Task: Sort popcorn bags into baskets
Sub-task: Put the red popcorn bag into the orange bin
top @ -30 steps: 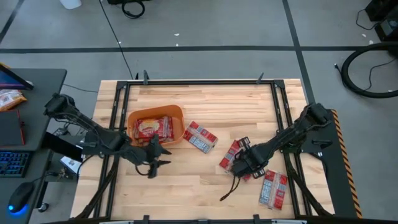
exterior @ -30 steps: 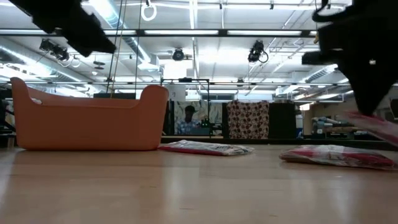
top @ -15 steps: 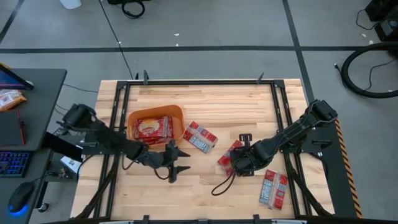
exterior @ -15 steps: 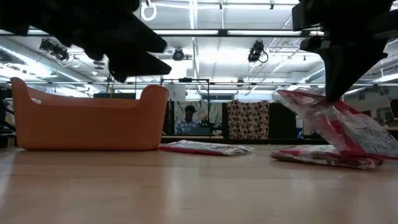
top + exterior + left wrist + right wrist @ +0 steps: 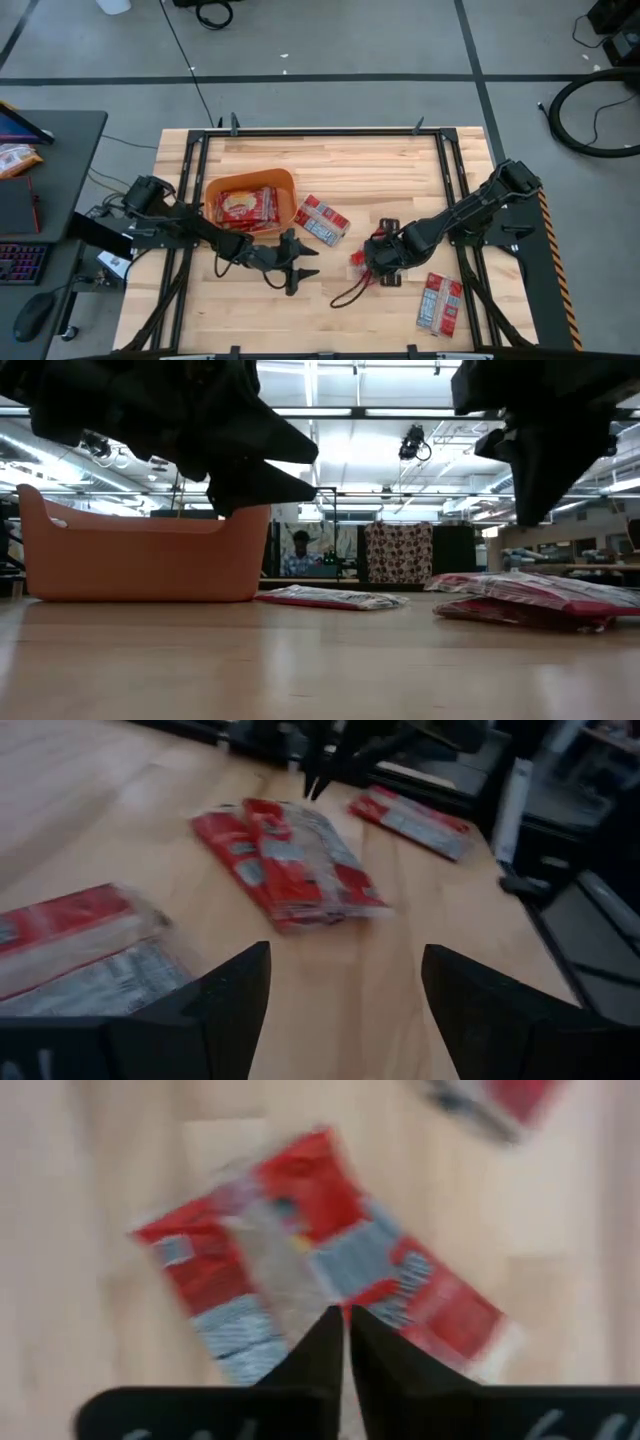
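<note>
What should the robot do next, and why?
Probably open the right fingers and lower them onto the bags: they are shut on nothing right above that pile, which lies on the table outside the tub. The left gripper waits open nearby.

Left gripper (image 5: 303, 272) sits just right of the orange plastic tub (image 5: 281, 183); red flat popcorn bags (image 5: 322, 219) lie beyond it, more beneath the right gripper (image 5: 371, 262).
</note>
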